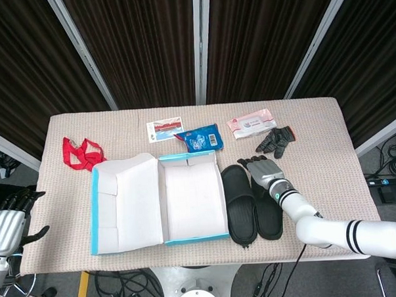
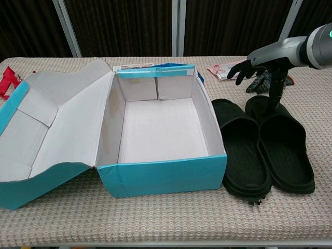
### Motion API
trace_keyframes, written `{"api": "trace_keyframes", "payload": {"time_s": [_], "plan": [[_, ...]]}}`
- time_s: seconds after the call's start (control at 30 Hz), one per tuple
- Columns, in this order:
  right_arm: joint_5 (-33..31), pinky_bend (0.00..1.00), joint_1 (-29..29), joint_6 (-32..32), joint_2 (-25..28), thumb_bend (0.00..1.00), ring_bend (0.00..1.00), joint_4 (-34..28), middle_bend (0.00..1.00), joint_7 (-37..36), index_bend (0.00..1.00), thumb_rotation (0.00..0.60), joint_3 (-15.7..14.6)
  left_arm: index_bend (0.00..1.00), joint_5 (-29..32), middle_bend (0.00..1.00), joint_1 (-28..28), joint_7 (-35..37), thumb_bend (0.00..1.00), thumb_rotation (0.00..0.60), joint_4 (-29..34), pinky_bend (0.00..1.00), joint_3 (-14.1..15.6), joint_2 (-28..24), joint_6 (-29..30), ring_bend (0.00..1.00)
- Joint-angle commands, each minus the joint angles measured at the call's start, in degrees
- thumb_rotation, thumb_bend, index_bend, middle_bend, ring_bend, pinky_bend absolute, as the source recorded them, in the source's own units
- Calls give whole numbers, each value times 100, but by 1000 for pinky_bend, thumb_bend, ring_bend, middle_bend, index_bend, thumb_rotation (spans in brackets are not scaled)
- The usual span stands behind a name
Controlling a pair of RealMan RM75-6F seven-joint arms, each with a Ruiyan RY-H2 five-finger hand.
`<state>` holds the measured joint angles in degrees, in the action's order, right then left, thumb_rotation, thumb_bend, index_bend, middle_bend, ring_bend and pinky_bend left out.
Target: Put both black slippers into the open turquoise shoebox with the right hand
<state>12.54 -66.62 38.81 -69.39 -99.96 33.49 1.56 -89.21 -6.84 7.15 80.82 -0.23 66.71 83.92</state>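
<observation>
1. Black slippers side by side on the table, just right of the open turquoise shoebox (image 1: 190,198), long axes running front to back, toes at the far end.
2. Right hand (image 1: 263,170) hovering over the toe of the right slipper (image 1: 269,211), fingers spread, holding nothing; can't tell whether the thumb touches the toe.
3. Left slipper (image 1: 240,206) nearer the box wall, just beside it.
4. Left hand (image 1: 9,226) parked off the table's left edge, fingers apart, well away.
5. Probably a grab at the toe next, then a short carry leftward.
</observation>
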Motion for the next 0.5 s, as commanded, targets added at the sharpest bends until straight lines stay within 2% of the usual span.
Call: {"api": "trace_keyframes", "payload": {"time_s": [0.03, 0.2, 0.5], "plan": [[-19, 0, -69, 40, -185, 2, 0, 152, 103, -72, 0, 600, -64, 205, 21, 229, 1, 42, 176, 600, -43, 192, 5, 20, -17, 129], [-14, 0, -136, 42, -498, 2, 0, 409, 119, -247, 0, 600, -83, 212, 48, 229, 32, 71, 176, 600, -106, 207, 3, 60, 16, 130], [44, 0, -200, 124, -719, 0, 0, 511, 130, -418, 0, 600, -169, 212, 87, 229, 50, 188, 176, 600, -137, 208, 3, 75, -3, 129]]}}
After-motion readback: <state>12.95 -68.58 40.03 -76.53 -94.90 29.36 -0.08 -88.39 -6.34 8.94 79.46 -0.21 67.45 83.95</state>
